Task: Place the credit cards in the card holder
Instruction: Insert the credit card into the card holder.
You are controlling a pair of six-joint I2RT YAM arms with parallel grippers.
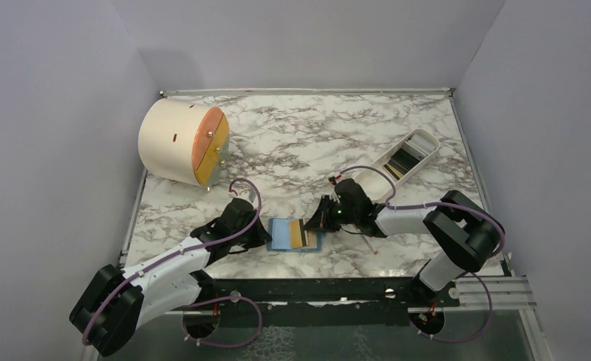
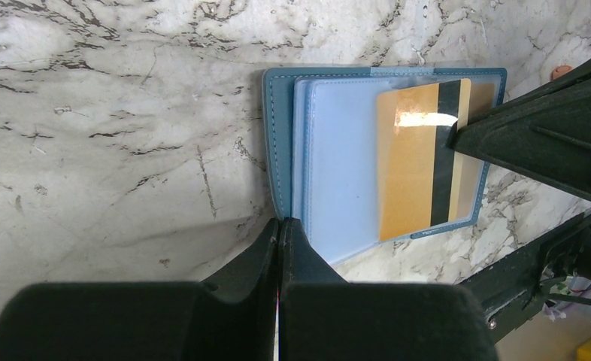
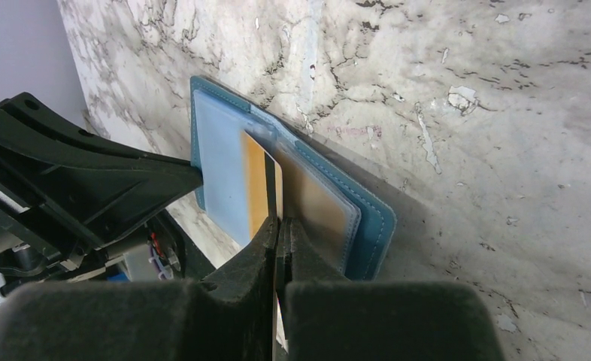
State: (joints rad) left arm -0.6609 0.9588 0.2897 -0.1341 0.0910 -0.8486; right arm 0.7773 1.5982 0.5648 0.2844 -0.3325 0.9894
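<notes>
- Left tool [image 2: 280,224] pressed together, gripping one edge of the card holder [image 2: 279,143], which lies open on the table [image 2: 112,150].
- Right tool [image 3: 280,223] pressed together, tip against the gold card [image 2: 409,173]; the card sits partly inside a clear sleeve.
- Risk: a skewed push could jam the card or buckle the sleeve.
- Risk: if the left tip slips, the holder may slide.
</notes>
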